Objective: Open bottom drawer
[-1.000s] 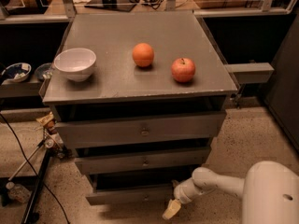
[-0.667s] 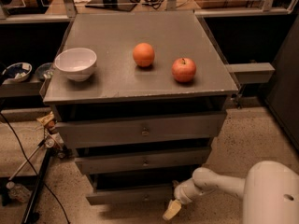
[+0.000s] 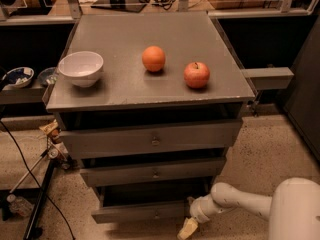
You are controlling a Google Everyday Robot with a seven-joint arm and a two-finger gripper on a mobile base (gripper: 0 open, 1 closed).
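Observation:
The bottom drawer (image 3: 135, 212) is the lowest, thinnest grey front of the cabinet, with a small knob (image 3: 156, 214) at its middle. It stands pulled out a little, with a dark gap above it. My gripper (image 3: 188, 228) hangs at the end of the white arm (image 3: 235, 201), in front of the drawer's right end and near the floor. Its tan fingertips point down and to the left.
A white bowl (image 3: 81, 67), an orange (image 3: 153, 58) and a red apple (image 3: 196, 75) sit on the cabinet top (image 3: 125, 39). The middle drawer (image 3: 152, 172) and top drawer (image 3: 150, 140) are above. Cables and a stand lie on the speckled floor at left.

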